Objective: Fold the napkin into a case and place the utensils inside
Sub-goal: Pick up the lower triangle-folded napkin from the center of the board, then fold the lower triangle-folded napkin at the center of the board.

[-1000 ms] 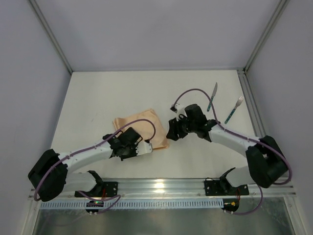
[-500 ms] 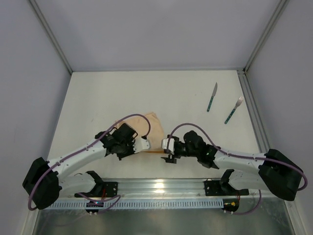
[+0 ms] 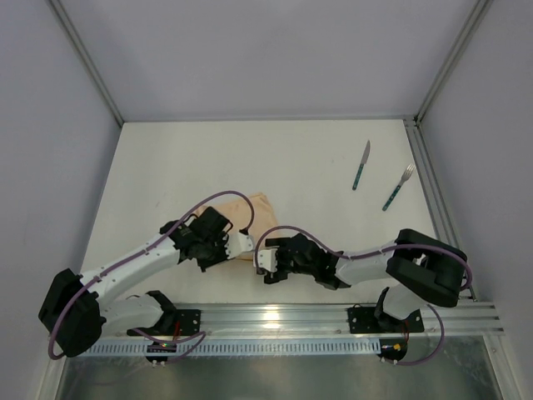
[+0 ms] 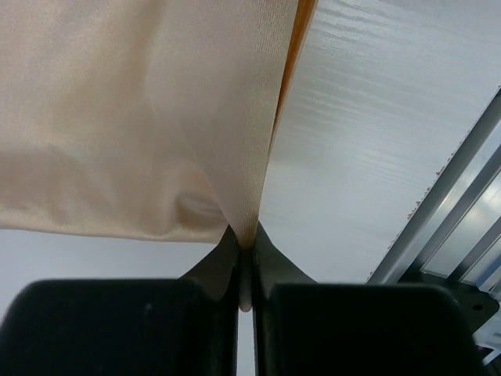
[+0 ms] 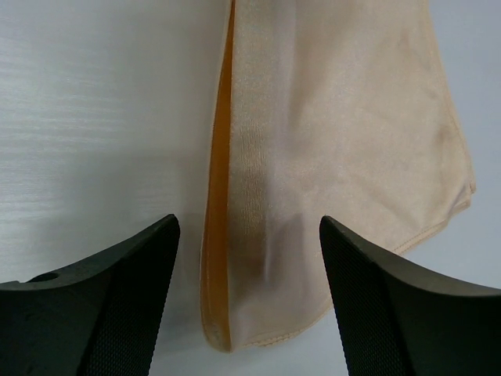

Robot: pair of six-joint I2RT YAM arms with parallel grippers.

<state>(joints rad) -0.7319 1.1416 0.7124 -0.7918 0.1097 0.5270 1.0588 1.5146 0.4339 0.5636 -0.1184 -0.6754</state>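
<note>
The peach-orange napkin (image 3: 261, 218) lies folded near the table's front, partly hidden under my left arm. My left gripper (image 3: 246, 245) is shut on the napkin's near edge, and in the left wrist view the napkin (image 4: 141, 117) is pinched between the jaws of the left gripper (image 4: 246, 244). My right gripper (image 3: 263, 265) stands open just in front of the napkin's near corner. In the right wrist view that gripper (image 5: 248, 222) straddles the layered corner of the napkin (image 5: 329, 141) without touching it. Of the utensils, the teal-handled knife (image 3: 361, 165) and fork (image 3: 398, 187) lie at the back right. No case shows.
The white table (image 3: 208, 158) is walled on three sides. A metal rail (image 3: 275, 317) runs along the near edge just in front of both grippers. A post (image 3: 420, 167) borders the table beside the fork.
My right arm swung from the napkin's right side down to its near corner and its jaws opened wide. My left gripper, still shut on the napkin, barely moved.
</note>
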